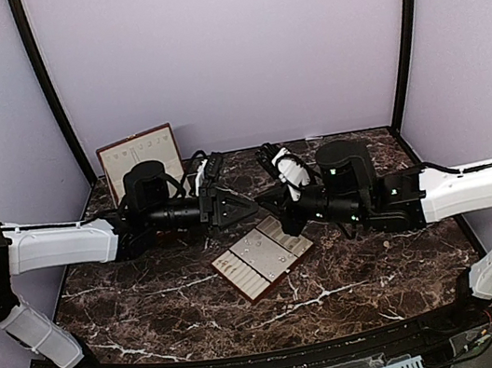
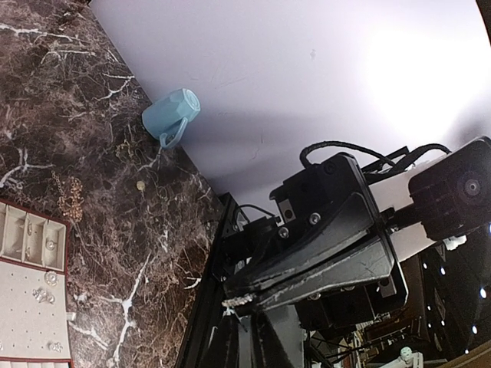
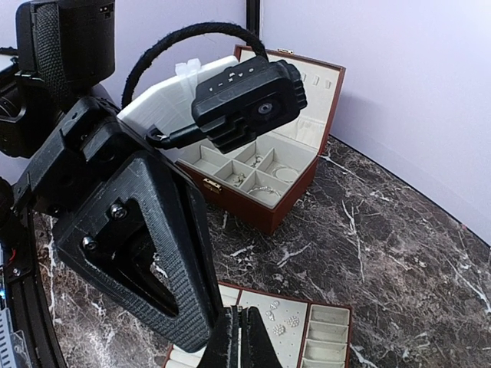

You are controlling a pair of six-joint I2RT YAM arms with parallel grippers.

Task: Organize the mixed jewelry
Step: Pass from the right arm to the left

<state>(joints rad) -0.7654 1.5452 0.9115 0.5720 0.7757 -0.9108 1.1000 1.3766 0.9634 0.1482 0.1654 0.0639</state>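
The cream slotted tray (image 1: 263,258) lies mid-table; small silvery studs (image 3: 292,320) rest on its flat pad, and they also show in the left wrist view (image 2: 47,280). The reddish-brown box (image 3: 265,208) stands open at the back left, with thin chains and rings (image 3: 265,190) in its compartments. My left gripper (image 2: 229,300) is slightly open, with a tiny pale beaded piece (image 2: 238,300) at its tips. My right gripper (image 3: 239,330) is shut, and its tips meet the left gripper's tips above the tray's far edge (image 1: 257,204). The right tips hold the beaded piece.
A light blue cup (image 2: 170,113) stands upside down by the right wall. A small pale bead (image 2: 140,185) lies on the marble near it. The box's raised lid (image 1: 139,155) leans toward the back wall. Black corner posts frame the table.
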